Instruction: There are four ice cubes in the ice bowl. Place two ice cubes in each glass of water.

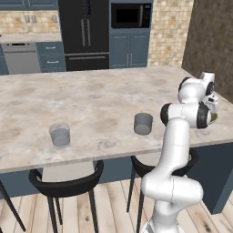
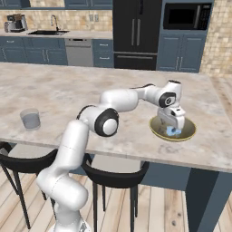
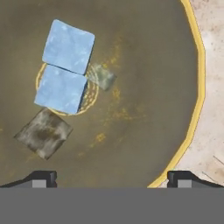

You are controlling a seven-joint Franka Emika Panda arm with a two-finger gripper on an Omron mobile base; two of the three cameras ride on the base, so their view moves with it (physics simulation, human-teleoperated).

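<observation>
— Marble-topped surface [image 2: 68, 95] in a blue kitchen; where's the arm?
— Stretched right, elbow bent, end effector [image 2: 172, 123] pointing down into the ice bowl [image 2: 189, 132], jaws wide open, empty.
— And the ice cubes [image 3: 64, 66]?
— On the bowl's floor, untouched; one glass [image 1: 143, 123] stands well left.

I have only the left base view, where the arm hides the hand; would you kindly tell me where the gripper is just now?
Observer: The gripper hangs just above the ice bowl, pointing down into it.
Operator: Thank you. Is it open?
Observer: Yes. In the hand view its fingertips stand wide apart with nothing between them.
Operator: And how do the ice cubes lie?
Observer: Two pale blue ice cubes touch side by side near the bowl's middle. Two greyer see-through squares lie beside them, perhaps the other cubes.
</observation>
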